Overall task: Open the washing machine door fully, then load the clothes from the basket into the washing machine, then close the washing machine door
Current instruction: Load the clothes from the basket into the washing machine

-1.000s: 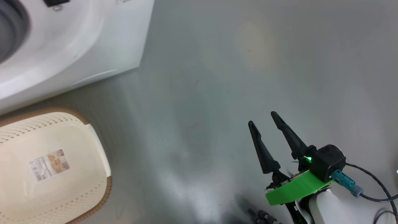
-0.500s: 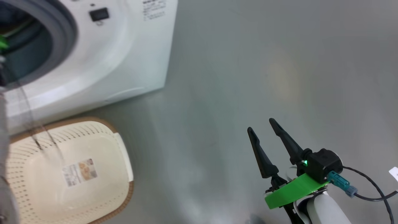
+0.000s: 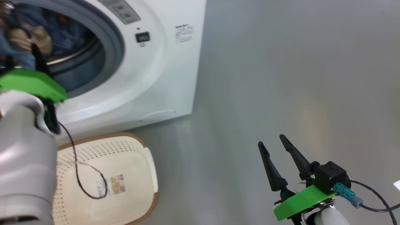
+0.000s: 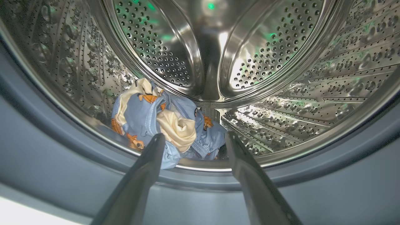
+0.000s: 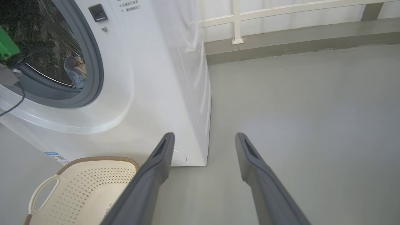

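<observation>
Both grippers stand with jaws spread and nothing between them: the right gripper (image 3: 271, 140) over the floor (image 3: 281, 62), the left gripper (image 4: 193, 137) at the mouth of the one washing machine (image 3: 162, 78). The head and right wrist views give the single basket (image 3: 134, 156) just before the machine, one label (image 3: 114, 184) on its smooth bottom. The left wrist view looks past the grey seal (image 4: 47, 156) into the steel drum (image 4: 281, 62), where one bundle of clothes (image 4: 140, 109) lies low, just beyond the fingertips (image 4: 155, 142).
</observation>
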`<state>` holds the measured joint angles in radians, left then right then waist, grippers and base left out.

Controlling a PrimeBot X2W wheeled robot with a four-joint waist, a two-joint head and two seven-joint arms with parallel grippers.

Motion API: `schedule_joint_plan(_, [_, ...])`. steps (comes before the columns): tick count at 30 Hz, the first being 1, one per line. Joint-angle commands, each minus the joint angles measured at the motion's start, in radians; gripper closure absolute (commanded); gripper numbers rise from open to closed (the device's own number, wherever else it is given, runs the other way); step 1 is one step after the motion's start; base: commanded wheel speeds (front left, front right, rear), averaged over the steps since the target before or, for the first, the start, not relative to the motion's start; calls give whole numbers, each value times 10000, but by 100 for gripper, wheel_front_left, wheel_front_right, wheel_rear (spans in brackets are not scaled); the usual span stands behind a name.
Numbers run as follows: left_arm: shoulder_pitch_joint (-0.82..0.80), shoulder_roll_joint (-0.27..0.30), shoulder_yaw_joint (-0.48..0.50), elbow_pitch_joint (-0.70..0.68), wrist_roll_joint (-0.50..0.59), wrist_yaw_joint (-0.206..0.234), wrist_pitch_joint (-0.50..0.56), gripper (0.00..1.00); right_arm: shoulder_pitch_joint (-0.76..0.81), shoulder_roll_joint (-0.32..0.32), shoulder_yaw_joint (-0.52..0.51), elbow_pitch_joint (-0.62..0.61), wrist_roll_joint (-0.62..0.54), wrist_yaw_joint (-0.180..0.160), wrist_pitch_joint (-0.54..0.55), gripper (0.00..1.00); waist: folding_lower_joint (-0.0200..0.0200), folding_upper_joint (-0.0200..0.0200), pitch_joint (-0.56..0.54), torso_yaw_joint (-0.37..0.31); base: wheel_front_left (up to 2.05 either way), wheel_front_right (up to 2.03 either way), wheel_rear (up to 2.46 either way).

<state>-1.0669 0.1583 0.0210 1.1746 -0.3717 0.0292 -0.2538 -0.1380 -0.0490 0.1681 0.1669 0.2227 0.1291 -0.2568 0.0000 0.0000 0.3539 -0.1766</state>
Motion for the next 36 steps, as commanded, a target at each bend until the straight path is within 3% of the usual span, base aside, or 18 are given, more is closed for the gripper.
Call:
schedule_joint_plan(1, [294,357,136,-335,29,-54,-77,0,239,-12,159,-188,25,16,-49,0,0,0,-485,455,0,0,0])
schedule_joint_plan(6, [1113,3,304,-951,16,-23,-78,0,337,-12,29,-177,1,16,-49,0,0,0,-728,639,0,0,0])
schedule_joint_plan(12, [2460,-392,312,-2611,523,-65,-79,0,466,-12,-261,-191,-47,16,-49,0,0,0,-901,941,0,0,0])
schedule_joint_plan(18, [3559,-869,278,-3200,531,-41,-79,0,636,-12,-538,-152,-49,16,-49,0,0,0,-1164,1264,0,0,0])
schedule_joint_plan(20, [3835,-946,191,-3511,599,10,-79,0,640,-12,-561,-143,-49,16,-49,0,0,0,-1227,1355,0,0,0])
schedule_joint_plan(27, [5179,-1071,-498,-4078,348,-434,-79,0,675,-12,-626,-92,-103,16,-49,0,0,0,-1601,1630,0,0,0])
schedule_joint_plan(36, [6832,-1078,-1014,-5466,420,-152,-79,0,811,-12,-776,-77,-251,16,-49,0,0,0,-2038,1879,0,0,0])
